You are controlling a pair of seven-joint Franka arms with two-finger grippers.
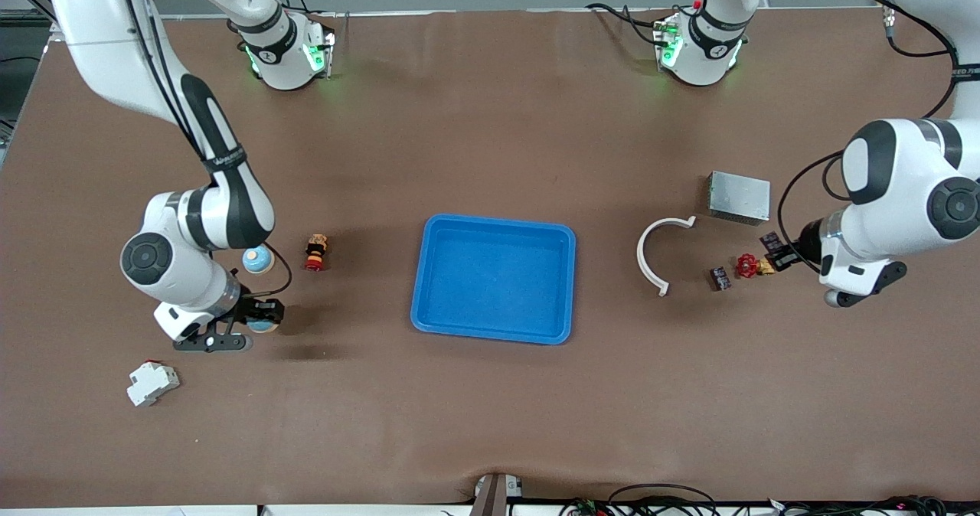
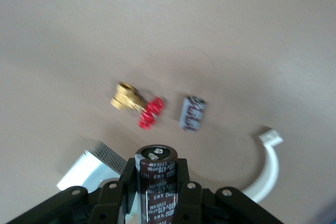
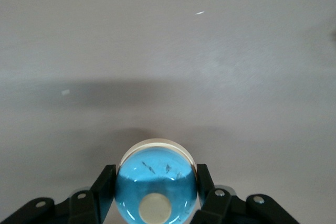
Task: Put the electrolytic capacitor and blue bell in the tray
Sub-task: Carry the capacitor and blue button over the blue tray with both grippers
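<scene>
Two grips | left fingers (image 2: pixel 152 192) clamp capacitor (image 2: pixel 156 174) | right fingers (image 3: pixel 152 192) clamp blue bell (image 3: pixel 156 179) | tray (image 1: pixel 494 279) empty

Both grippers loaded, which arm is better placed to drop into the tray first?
Marginal call: right. The right gripper, shut on the blue bell, looks slightly closer to the tray than the left gripper, shut on the capacitor.

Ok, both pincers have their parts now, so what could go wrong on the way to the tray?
1. The left pincer grips the electrolytic capacitor low on its body, so it might tip.
2. The right pincer pinches the rounded blue bell; it may slip out.
3. A second capacitor and the white curved piece lie between the left pincer and the tray; a low carry could knock them.
</scene>
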